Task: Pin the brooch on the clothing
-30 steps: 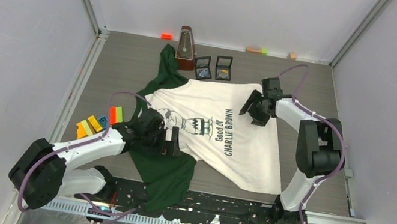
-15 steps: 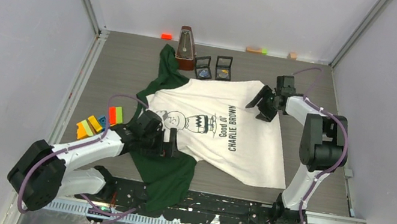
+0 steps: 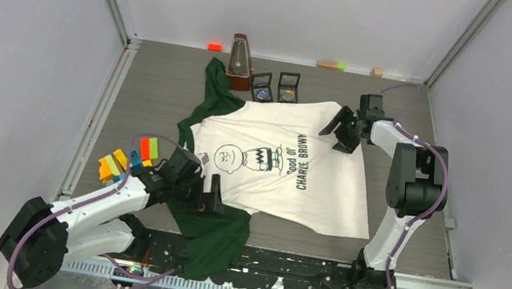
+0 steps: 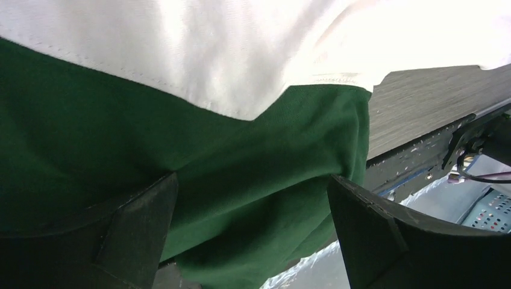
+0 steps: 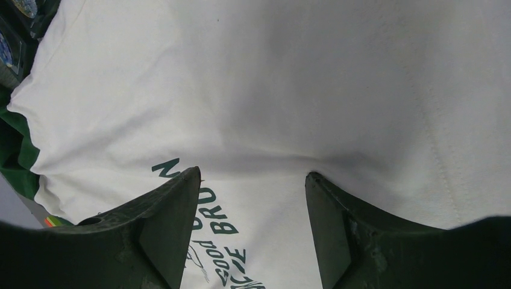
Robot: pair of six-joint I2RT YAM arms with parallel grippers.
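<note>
We find the T-shirt spread face up on the table, print uppermost, with its collar toward the left arm and its hem toward the right arm. Its near green sleeve hangs over the table's front edge onto the rail. The left gripper hangs over that sleeve beside the white body seam, its jaws spread wide and holding nothing; the wrist view shows green cloth between the fingers, ungripped. The right gripper sits at the far corner of the hem, fingertips down on the white fabric near the lettering, jaws parted and nothing clamped between them. Two small open cases stand just beyond the shirt's far edge; their contents are too small to identify. A wooden metronome stands beside them, touching the far sleeve.
</note>
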